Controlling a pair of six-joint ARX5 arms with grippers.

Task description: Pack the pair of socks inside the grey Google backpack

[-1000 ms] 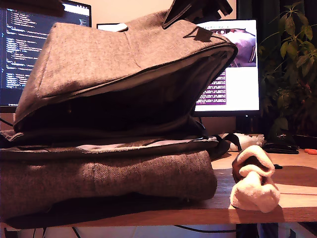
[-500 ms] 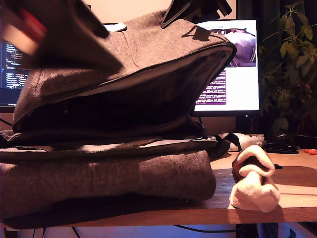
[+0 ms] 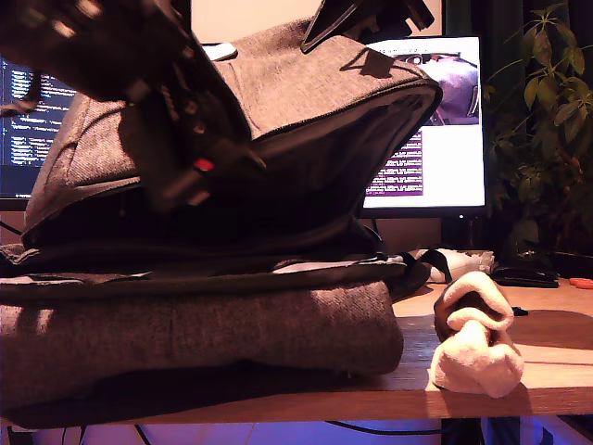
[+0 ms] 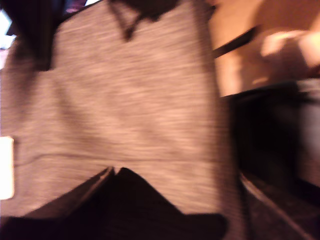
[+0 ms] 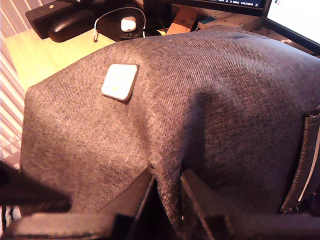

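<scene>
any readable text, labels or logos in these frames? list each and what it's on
Nothing can be read for certain.
White patch on the grey backpack: blank in the second wrist view, no lettering shows.
Monitor at the exterior view's right: lines of text, too small to read.
Monitor at the exterior view's left: code-like lines, too small to read.
Dark case on the desk: no legible mark.
First wrist view: too blurred for any text.

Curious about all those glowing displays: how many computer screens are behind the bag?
2. One screen with a white page stands at the exterior view's right; a dark code screen is at its left, partly hidden by the backpack.
</scene>
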